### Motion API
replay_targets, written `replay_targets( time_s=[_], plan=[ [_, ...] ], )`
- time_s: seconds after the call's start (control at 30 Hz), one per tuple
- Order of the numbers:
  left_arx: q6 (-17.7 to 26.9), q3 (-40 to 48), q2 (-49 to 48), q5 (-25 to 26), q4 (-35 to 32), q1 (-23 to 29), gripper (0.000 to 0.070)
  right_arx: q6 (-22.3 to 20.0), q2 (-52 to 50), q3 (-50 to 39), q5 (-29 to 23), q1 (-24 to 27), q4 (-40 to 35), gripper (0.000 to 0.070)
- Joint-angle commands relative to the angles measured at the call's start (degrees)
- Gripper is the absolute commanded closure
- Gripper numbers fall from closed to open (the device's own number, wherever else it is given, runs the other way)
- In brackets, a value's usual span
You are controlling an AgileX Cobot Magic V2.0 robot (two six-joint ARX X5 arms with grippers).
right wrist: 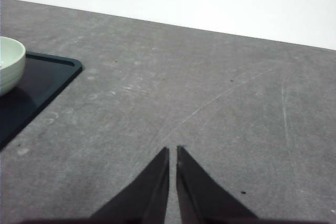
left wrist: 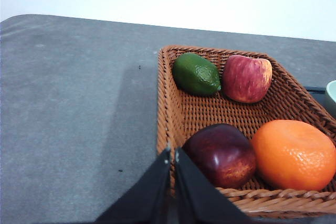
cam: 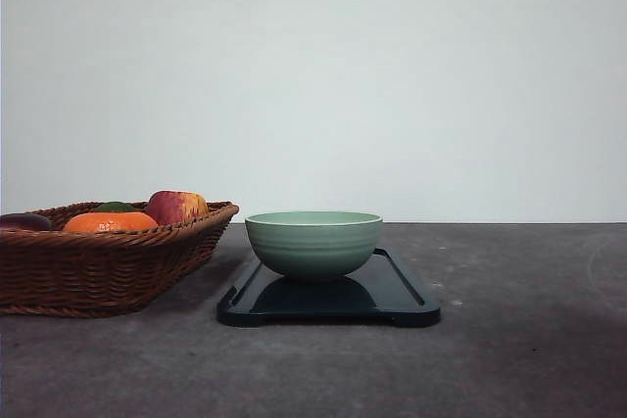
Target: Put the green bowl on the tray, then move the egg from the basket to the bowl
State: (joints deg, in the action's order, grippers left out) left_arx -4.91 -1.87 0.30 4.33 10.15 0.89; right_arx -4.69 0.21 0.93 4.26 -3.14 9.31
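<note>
The green bowl point(cam: 313, 242) stands upright on the black tray point(cam: 402, 296) in the middle of the table. Left of the tray sits the wicker basket point(cam: 98, 266), which the left wrist view shows from above point(left wrist: 173, 103). The egg is out of view; I see no egg among the fruit in the basket, and the bowl's inside is hidden. My left gripper point(left wrist: 172, 154) is shut and empty, hovering at the basket's near corner. My right gripper point(right wrist: 173, 150) is shut and empty over bare table, to the right of the tray point(right wrist: 37, 85) and bowl point(right wrist: 9, 61).
The basket holds an orange point(left wrist: 294, 155), a dark red fruit point(left wrist: 220, 155), a red-yellow apple point(left wrist: 247, 78) and a green fruit point(left wrist: 196, 73). Grey tabletop point(right wrist: 210, 93) stretches around the tray. A white wall point(cam: 392, 85) stands behind the table.
</note>
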Motion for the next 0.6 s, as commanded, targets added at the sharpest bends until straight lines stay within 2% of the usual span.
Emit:
replay_targets(
  time_s=[0.0, 0.57],
  plan=[
    [0.8, 1.1, -0.1, 0.0, 0.2, 0.0, 0.0700, -0.1, 0.0, -0.2, -0.2, 0.0, -0.3, 0.0683],
    [0.8, 1.1, -0.1, 0.0, 0.2, 0.0, 0.0700, -0.1, 0.0, -0.2, -0.2, 0.0, -0.3, 0.0683]
  ],
)
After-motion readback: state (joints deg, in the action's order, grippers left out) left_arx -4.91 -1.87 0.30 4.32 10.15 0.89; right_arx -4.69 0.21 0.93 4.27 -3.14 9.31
